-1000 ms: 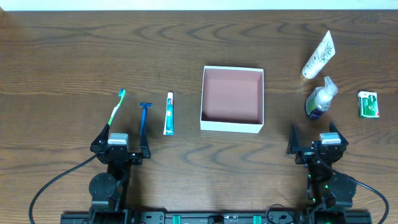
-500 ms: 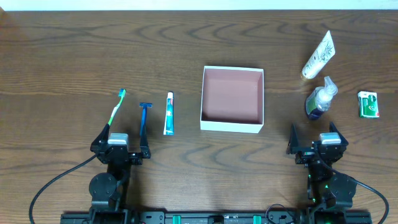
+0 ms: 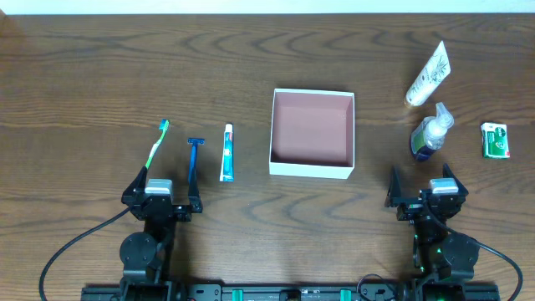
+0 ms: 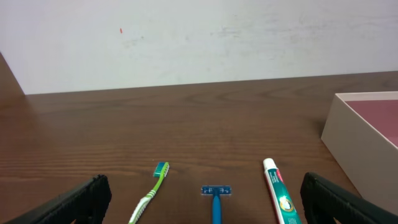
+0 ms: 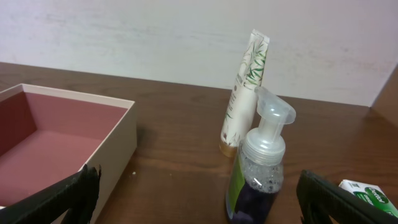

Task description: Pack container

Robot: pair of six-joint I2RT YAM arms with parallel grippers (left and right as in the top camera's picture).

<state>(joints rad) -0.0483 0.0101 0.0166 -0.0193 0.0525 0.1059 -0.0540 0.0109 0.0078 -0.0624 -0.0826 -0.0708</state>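
The container (image 3: 312,168), a shallow white-walled box with a reddish-brown inside, sits mid-table and holds nothing; its wall (image 4: 348,140) shows at the right of the left wrist view and its corner (image 5: 115,146) at the left of the right wrist view. My left gripper (image 3: 160,197) stands open near the front edge, just in front of a green toothbrush (image 3: 157,144), a blue razor (image 3: 194,157) and a toothpaste tube (image 3: 226,152). My right gripper (image 3: 425,192) is open too, just in front of a pump bottle (image 3: 430,134). Nothing is between either pair of fingers.
A white tube (image 3: 428,74) with a leaf print lies beyond the pump bottle. A small green and white packet (image 3: 494,140) lies at the far right. A pale wall rises behind the table's far edge.
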